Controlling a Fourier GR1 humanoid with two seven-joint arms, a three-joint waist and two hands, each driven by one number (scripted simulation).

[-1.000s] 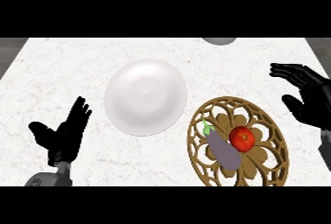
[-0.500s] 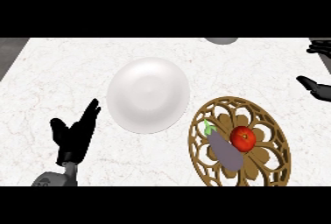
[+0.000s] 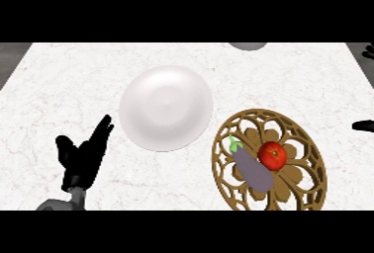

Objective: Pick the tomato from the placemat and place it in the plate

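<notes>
Looking down at your counter (image 3: 66, 79), you see the tomato (image 3: 272, 155) lying on the round openwork placemat (image 3: 252, 123), touching an eggplant (image 3: 252, 169) on its left. The white plate (image 3: 166, 107) sits just beside the placemat, up and to the left. Your left hand (image 3: 82, 157) rests near the lower left edge, fingers (image 3: 102, 129) straight, holding nothing. Your right hand (image 3: 364, 126) barely shows at the right edge; you cannot tell its state.
</notes>
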